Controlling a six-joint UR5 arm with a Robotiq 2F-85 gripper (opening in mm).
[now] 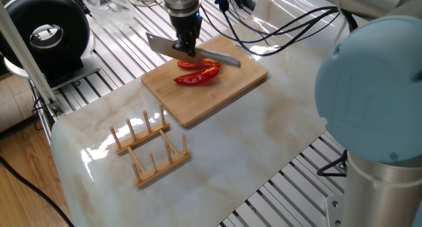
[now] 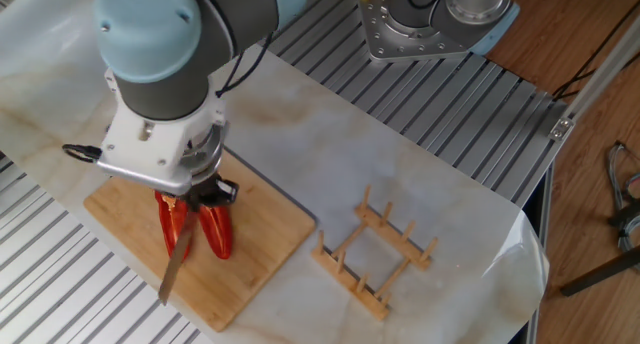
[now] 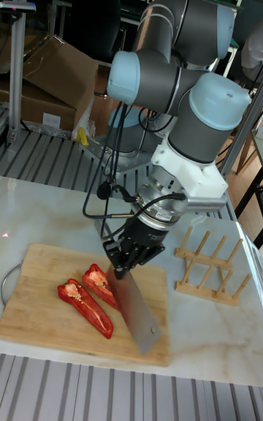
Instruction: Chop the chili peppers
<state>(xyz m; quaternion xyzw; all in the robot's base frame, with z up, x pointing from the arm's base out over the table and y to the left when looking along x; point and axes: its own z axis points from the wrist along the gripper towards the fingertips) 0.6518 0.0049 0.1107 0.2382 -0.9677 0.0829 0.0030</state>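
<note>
1. My black two-finger claw [image 3: 126, 259] is clamped narrow on the handle of the broad steel cleaver [image 3: 136, 308], blade raised clear of the food.
2. The two glossy red chili pepper halves [image 3: 88, 302] lie side by side, whole, on the pale bamboo cutting board [image 3: 36, 319]; the slotted wooden rack [image 3: 210, 267] sits well apart on the marble table [image 1: 250, 148].
3. I judge the pepper is already cut in two, though no small bits are visible.
4. Next I should line the edge across a pepper and press straight down.
</note>
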